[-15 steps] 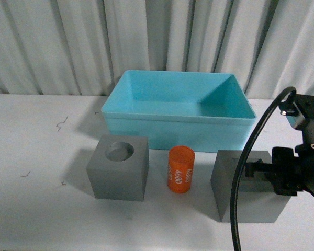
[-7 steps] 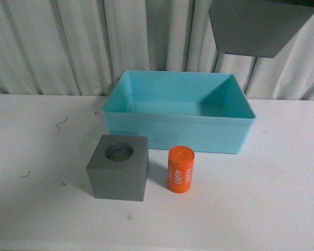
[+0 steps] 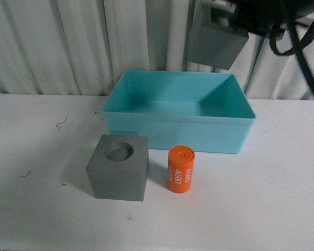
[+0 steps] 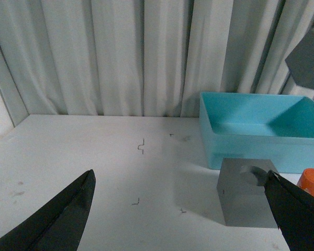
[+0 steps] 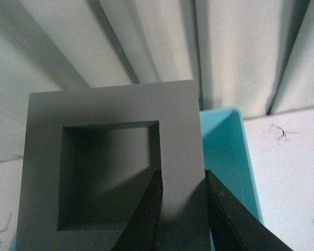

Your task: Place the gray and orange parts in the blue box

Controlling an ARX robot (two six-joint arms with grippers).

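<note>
My right gripper (image 5: 182, 178) is shut on one wall of the gray cube with the rectangular hole (image 5: 110, 110). It holds that cube (image 3: 215, 46) high in the air above the far side of the blue box (image 3: 178, 125). On the table in front of the box stand the gray cube with the round hole (image 3: 118, 172) and, to its right, the upright orange cylinder (image 3: 180, 169). My left gripper (image 4: 178, 209) is open and well above the table, with the round-hole cube (image 4: 248, 201) just beyond one fingertip (image 4: 293, 214). The blue box (image 4: 251, 146) has nothing in it.
White table (image 3: 36, 157) with a few small dark marks. A pale curtain (image 3: 68, 42) hangs close behind the box. The right arm's black cables (image 3: 298, 47) hang at the upper right.
The right gripper lifted the rectangular-hole cube off the table beside the orange cylinder. Since half a second ago it has carried it left and farther back, above the box.
</note>
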